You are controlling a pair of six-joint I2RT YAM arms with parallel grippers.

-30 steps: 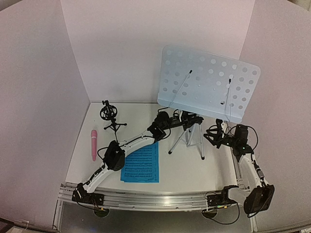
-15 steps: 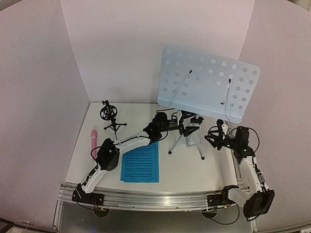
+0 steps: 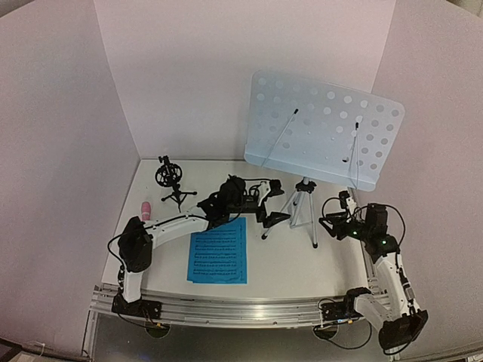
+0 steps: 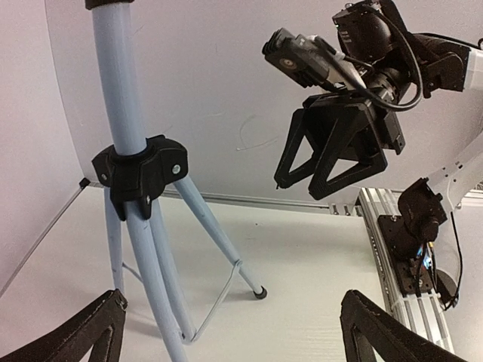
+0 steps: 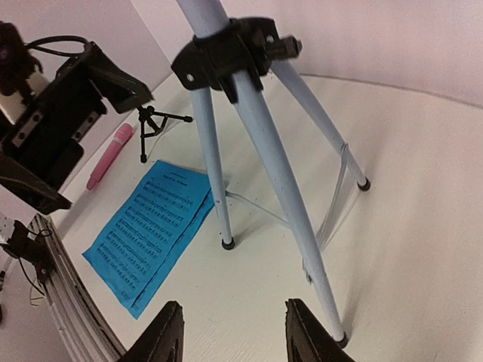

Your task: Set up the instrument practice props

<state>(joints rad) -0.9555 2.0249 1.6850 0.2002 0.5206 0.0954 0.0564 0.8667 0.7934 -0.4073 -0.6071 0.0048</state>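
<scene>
The pale-blue perforated music stand [image 3: 324, 128] stands upright on its silver tripod legs [image 3: 300, 213] at mid-table. My left gripper [image 3: 277, 203] is open just left of the legs, touching nothing; in its wrist view the stand's pole [image 4: 121, 98] and black leg hub [image 4: 140, 167] rise ahead of the left gripper [image 4: 234, 320]. My right gripper [image 3: 330, 221] is open right of the legs, and nothing lies between the right gripper's fingers [image 5: 234, 332]. Blue sheet-music pages [image 3: 219, 253] lie flat near the front. The pink microphone [image 3: 145, 207] is partly hidden by my left arm. The black mic mount [image 3: 172, 181] stands at back left.
White walls enclose the table on three sides. An aluminium rail [image 3: 241, 309] with both arm bases runs along the near edge. The stand's desk overhangs the back right of the table. Each wrist view shows the other gripper across the tripod.
My left gripper has opened wide, let go of the stand's tripod and drawn back to the left. My right gripper has backed off slightly to the right and opened a little more.
</scene>
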